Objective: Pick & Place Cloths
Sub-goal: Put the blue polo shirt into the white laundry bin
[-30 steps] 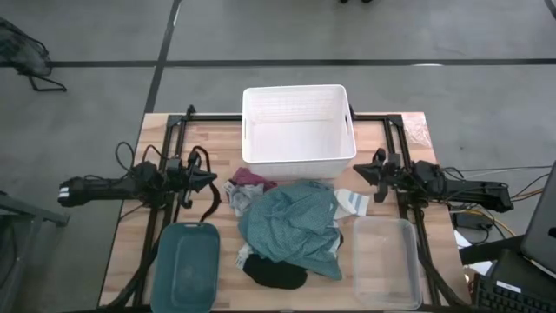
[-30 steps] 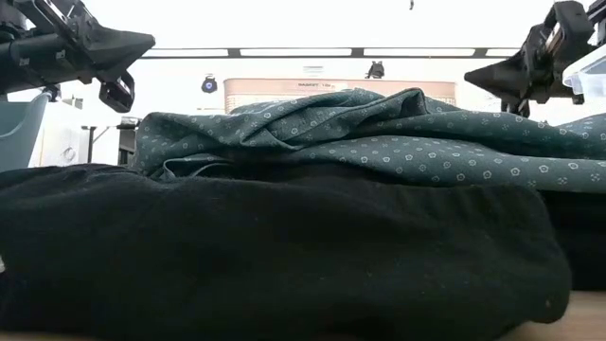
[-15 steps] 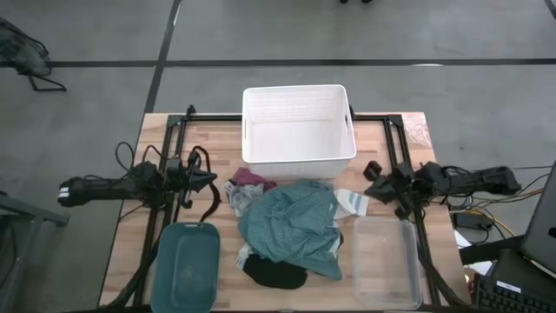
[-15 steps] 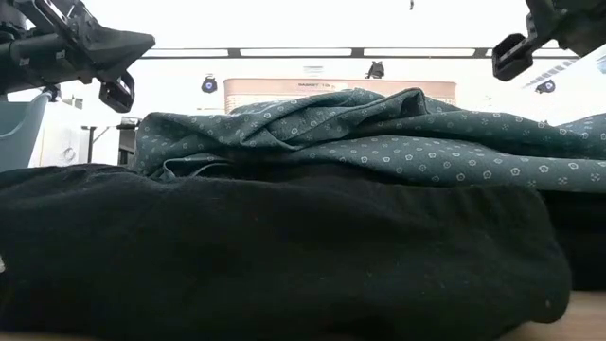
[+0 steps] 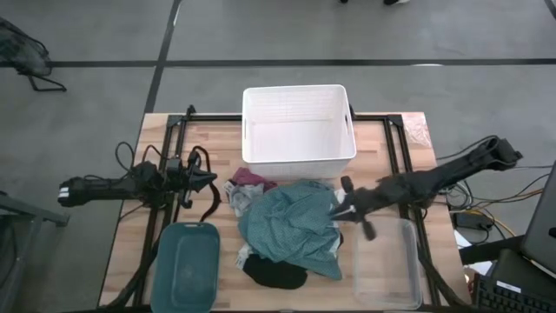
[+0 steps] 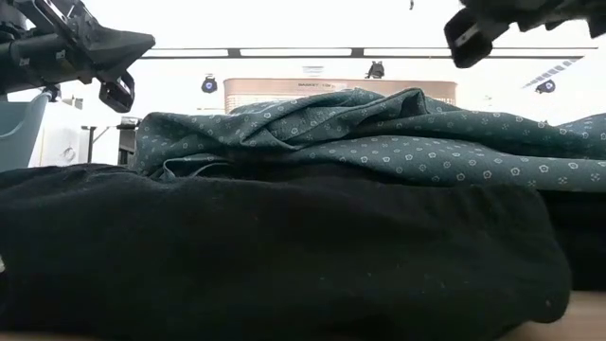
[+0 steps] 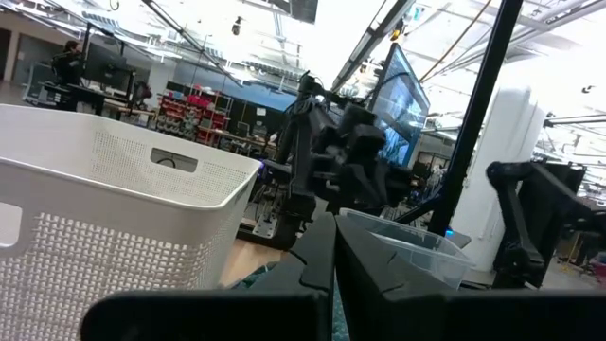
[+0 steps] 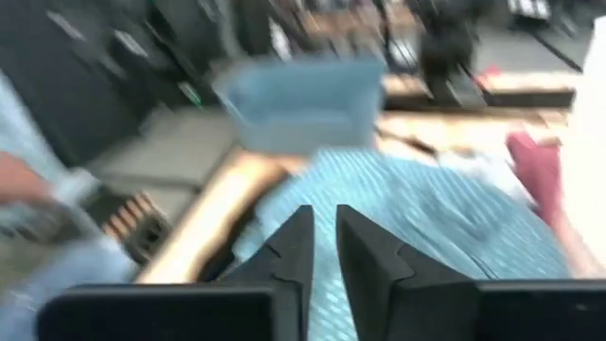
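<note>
Right claw [image 5: 345, 206], slightly parted and empty, hovers at the teal cloth's [image 5: 291, 228] 3 o'clock edge; soft, limp fabric, best pinched at a raised fold.

The cloths [image 5: 289, 228] lie piled mid-desk [image 5: 130, 235], before the basket [image 5: 298, 124], between a tub [image 5: 187, 263] on the left and a bin [image 5: 387, 265] on the right.

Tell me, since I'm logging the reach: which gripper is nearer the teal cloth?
Right. The right gripper is at the teal cloth's edge; the left gripper waits apart, beside the pile.
</note>
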You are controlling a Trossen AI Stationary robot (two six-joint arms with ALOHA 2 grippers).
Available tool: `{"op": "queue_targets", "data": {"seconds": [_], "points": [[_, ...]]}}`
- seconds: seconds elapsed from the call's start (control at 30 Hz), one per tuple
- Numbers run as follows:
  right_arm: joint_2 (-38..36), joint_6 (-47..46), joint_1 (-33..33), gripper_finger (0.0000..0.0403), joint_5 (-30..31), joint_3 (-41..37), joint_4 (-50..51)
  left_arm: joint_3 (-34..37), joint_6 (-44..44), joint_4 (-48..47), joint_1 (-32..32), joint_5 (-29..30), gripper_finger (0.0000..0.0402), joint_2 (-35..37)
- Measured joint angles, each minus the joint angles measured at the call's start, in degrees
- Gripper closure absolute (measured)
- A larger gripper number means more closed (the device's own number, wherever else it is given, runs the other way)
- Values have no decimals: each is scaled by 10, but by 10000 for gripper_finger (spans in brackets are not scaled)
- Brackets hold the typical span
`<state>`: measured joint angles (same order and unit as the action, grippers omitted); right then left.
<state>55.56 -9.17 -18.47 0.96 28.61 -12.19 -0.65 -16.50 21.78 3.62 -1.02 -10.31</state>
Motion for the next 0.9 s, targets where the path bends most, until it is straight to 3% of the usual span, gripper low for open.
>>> {"op": "queue_targets", "data": {"seconds": [0.17,0.43,0.6,0.77,0.9], "points": [[107,32,-19,281,70,90,80,0,0,0,0,0,390,0],[270,82,-43,153,164,210,129,0,0,0,0,0,390,0],[352,67,-42,91,175,274,210,0,0,0,0,0,390,0],[422,48,-43,66,173,320,267,0,0,0,0,0,390,0],[466,43,-41,78,172,344,289,0,0,-1,0,0,390,0]]}}
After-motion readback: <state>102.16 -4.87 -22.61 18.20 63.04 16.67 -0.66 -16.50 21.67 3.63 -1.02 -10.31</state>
